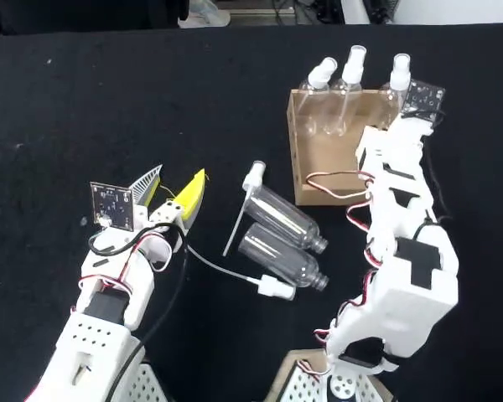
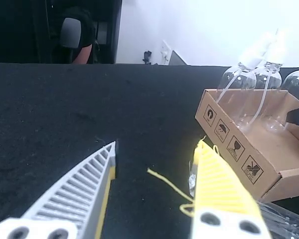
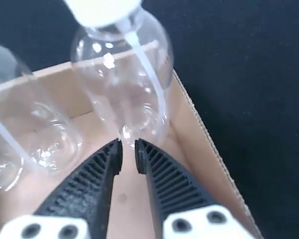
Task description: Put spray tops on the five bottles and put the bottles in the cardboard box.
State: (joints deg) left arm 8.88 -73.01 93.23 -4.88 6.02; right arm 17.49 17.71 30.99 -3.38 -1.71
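Observation:
The cardboard box (image 1: pixel 323 167) lies at the right of the black table, with three capped bottles (image 1: pixel 345 92) standing along its far wall. Two uncapped clear bottles (image 1: pixel 287 219) (image 1: pixel 281 258) lie side by side left of the box. One spray top (image 1: pixel 253 177) lies by the upper bottle, another spray top (image 1: pixel 277 287) by the lower one. My left gripper (image 1: pixel 174 188) (image 2: pixel 157 147) hovers open left of them, holding nothing. My right gripper (image 3: pixel 128 145) is inside the box (image 3: pixel 199 134), shut, tips at the base of a capped bottle (image 3: pixel 122 69).
My right arm (image 1: pixel 402 218) stretches along the box's right side. Each loose spray top trails a thin dip tube (image 1: pixel 235 226) across the cloth between my left gripper and the lying bottles. A loose yellow thread (image 2: pixel 169 186) hangs off the yellow finger.

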